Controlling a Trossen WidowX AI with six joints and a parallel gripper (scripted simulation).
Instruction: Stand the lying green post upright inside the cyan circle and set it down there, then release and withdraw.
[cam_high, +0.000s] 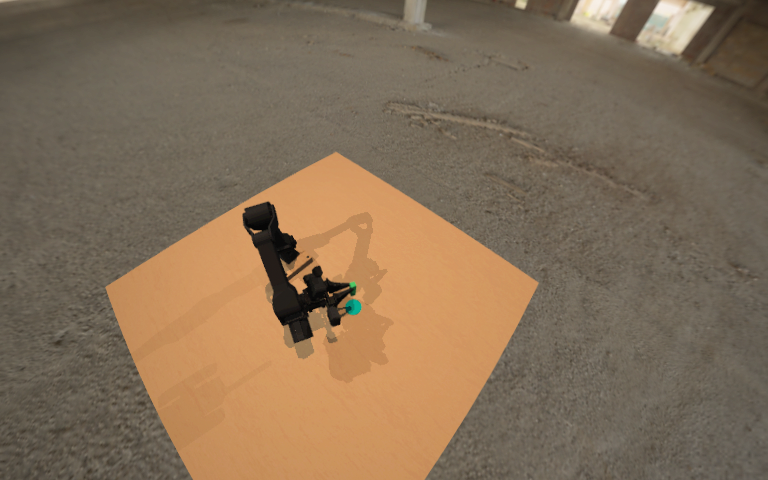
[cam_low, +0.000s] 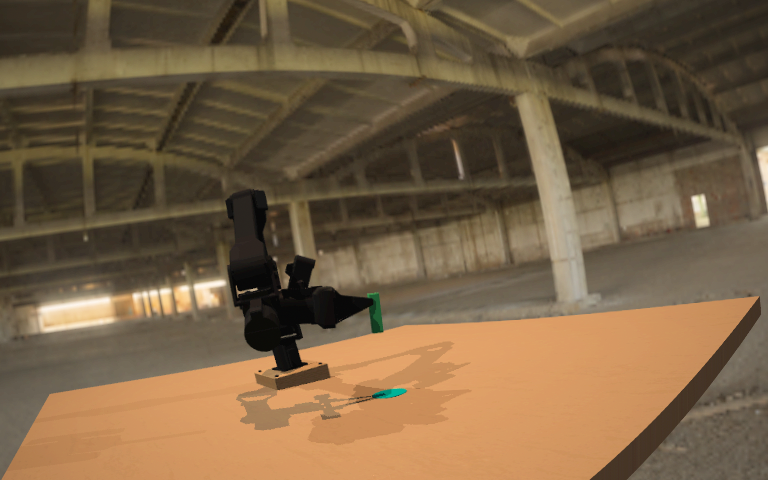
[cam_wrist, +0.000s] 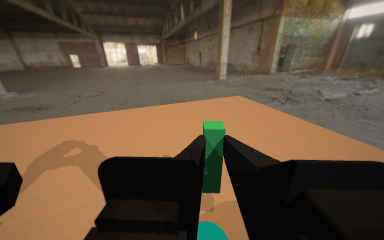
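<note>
The green post (cam_high: 352, 288) (cam_low: 376, 314) (cam_wrist: 213, 165) is held close to upright, high above the table top, with its lower end hanging free. My gripper (cam_low: 372, 303) (cam_wrist: 213, 140) is shut on the post near its upper end, and points nearly level. The cyan circle (cam_high: 353, 307) (cam_low: 390, 393) (cam_wrist: 212, 232) lies flat on the table; in the exterior view it is well below the post. In the wrist view only its far part shows, at the bottom edge, and the fingers hide what is beside it.
The orange table top (cam_high: 430, 316) (cam_low: 538, 384) (cam_wrist: 280, 135) bears the arm's base plate (cam_low: 303, 375) behind the circle. Shadows of the arm fall around the circle. The table's edges show in the top and exterior views.
</note>
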